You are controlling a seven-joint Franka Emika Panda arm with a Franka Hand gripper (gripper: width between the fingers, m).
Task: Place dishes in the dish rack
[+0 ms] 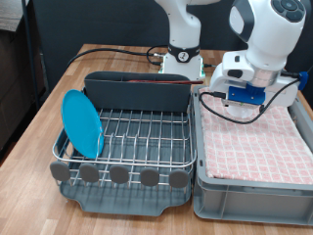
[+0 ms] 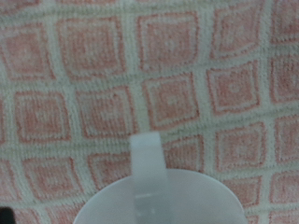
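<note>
Wooden tabletop is carrying two things side by side: the dish rack toward the exterior view's left and a grey bin lined with pink checkered cloth toward its right. Taking the rack's middle as the clock centre in the exterior view, the blue plate is standing on edge at about nine o'clock, leaning among the wires, so one dish is already racked. The reddish-brown wooden spoon is lying along the tall grey caddy at about twelve o'clock, so it seems stowed too.

The gripper is hovering at roughly two o'clock from the rack, over the far end of the bin. I judge the mug to be the step in hand: the wrist view is showing a pale rounded rim with a handle-like tab, which I take to be the white mug, sitting on the cloth close beneath the camera.

That mug is cut off by the picture's edge and blurred, and in the exterior view the arm is hiding it partly. The fingers are apart, not clamped on anything.
</note>
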